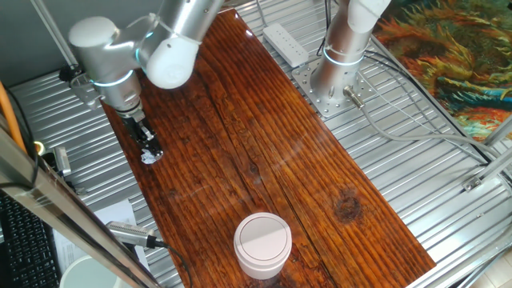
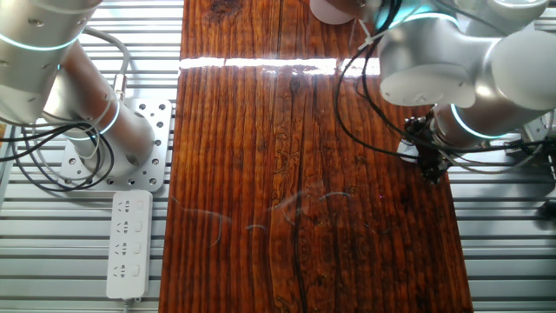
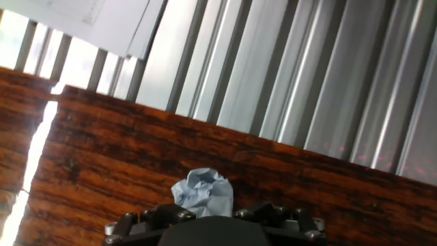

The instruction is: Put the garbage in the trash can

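The garbage [image 1: 149, 158] is a tiny crumpled white-grey paper wad at the left edge of the wooden table [image 1: 264, 152]. My gripper [image 1: 149, 152] points down onto it. In the hand view the garbage [image 3: 202, 192] fills the gap between my dark fingertips [image 3: 171, 213], which touch it on both sides just over the wood. The gripper [image 2: 432, 168] shows at the table's right edge in the other fixed view, where the wad is partly hidden. The trash can [image 1: 262, 244], round and pale with a flat white lid, stands near the table's front end and peeks in at the top edge [image 2: 333, 9] of the other fixed view.
The table edge and ribbed metal flooring [image 3: 287, 75] lie just beyond the wad. A second arm's base [image 1: 340, 68] and a white power strip [image 1: 286, 44] sit at the far side. A plain white bucket rim [image 1: 88, 272] is off the table's front left corner.
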Tool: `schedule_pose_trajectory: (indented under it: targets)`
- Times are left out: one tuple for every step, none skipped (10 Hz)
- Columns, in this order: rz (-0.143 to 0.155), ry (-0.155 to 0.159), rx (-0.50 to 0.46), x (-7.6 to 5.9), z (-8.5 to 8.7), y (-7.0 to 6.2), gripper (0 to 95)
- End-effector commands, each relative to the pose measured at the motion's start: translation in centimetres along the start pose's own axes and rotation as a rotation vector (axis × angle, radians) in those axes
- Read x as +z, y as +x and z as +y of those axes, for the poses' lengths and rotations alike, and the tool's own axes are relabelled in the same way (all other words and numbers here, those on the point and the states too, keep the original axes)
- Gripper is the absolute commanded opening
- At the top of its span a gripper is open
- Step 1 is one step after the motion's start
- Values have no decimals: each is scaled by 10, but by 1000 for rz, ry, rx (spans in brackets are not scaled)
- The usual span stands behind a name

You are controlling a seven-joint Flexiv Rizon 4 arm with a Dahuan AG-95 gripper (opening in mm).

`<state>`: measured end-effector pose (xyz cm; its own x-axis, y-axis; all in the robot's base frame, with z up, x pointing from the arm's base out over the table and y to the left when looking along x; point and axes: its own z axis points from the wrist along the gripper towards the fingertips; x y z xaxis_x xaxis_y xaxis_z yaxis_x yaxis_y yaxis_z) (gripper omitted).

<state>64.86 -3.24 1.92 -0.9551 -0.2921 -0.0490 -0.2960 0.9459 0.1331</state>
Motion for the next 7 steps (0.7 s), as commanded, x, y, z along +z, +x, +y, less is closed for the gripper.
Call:
schedule_pose_trajectory:
  targets:
    - [25, -4, 23, 1, 0, -2, 380]
    - [31, -4, 34, 2, 1, -2, 190]
    - [30, -4, 35, 2, 1, -2, 190]
    - [28, -4, 37, 2, 1, -2, 190]
    - [29, -4, 39, 2, 1, -2, 0]
    - [30, -3, 47, 2, 1, -2, 0]
    - [31, 2, 46, 2, 1, -2, 0]
